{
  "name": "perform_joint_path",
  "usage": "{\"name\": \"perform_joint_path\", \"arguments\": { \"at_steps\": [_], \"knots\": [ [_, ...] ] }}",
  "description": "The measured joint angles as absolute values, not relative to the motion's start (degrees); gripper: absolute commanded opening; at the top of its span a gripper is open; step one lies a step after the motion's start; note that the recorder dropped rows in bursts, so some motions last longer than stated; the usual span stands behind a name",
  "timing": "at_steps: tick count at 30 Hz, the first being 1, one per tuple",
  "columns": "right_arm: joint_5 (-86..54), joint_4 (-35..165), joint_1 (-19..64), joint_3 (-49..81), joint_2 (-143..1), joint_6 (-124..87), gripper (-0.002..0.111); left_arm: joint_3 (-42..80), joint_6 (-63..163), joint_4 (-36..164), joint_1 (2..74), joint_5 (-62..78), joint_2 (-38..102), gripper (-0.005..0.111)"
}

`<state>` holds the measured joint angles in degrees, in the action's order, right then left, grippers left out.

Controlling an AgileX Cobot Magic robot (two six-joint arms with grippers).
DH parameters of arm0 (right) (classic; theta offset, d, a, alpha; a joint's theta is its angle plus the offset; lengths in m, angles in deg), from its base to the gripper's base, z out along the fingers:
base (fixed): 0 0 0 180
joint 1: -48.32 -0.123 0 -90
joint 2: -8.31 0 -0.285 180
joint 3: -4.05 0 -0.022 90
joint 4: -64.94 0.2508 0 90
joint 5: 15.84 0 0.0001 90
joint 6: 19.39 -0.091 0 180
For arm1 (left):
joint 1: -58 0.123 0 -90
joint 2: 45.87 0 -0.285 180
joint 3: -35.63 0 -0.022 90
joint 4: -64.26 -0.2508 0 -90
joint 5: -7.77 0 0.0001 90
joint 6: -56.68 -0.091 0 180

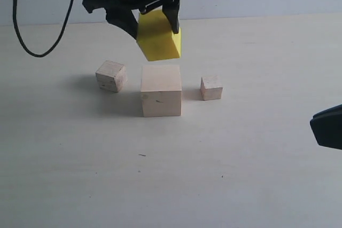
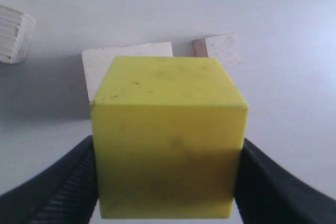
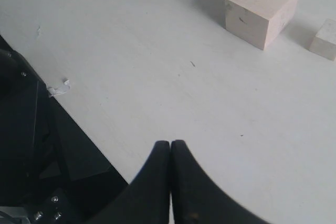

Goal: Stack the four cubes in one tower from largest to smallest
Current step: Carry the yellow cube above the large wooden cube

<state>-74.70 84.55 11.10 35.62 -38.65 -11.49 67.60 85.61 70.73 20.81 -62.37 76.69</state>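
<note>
My left gripper (image 1: 152,25) is shut on the medium yellow cube (image 1: 158,38), which hangs tilted in the air just above and slightly behind the large pale wood cube (image 1: 161,90). In the left wrist view the yellow cube (image 2: 168,135) sits between both black fingers, and the large cube (image 2: 105,66) shows past it. On the table, the grainy wood cube (image 1: 111,76) lies left of the large cube and the tiny pale cube (image 1: 211,87) lies right of it. My right gripper (image 3: 170,145) is shut on nothing, high at the right edge (image 1: 327,126), well away from the cubes.
A black cable (image 1: 32,46) loops down over the table's far left. In the right wrist view the table edge runs diagonally, with a dark frame (image 3: 31,145) below it and a small white scrap (image 3: 59,88) near the edge.
</note>
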Motion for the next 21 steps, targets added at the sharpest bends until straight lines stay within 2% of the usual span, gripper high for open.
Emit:
{"name": "perform_joint_path", "arguments": {
  "at_steps": [21],
  "knots": [
    [-74.7, 85.1, 11.1, 35.6, -38.7, -11.4, 0.000, 67.6, 86.3, 70.1, 20.8, -62.4, 80.8, 0.000]
  ]
}}
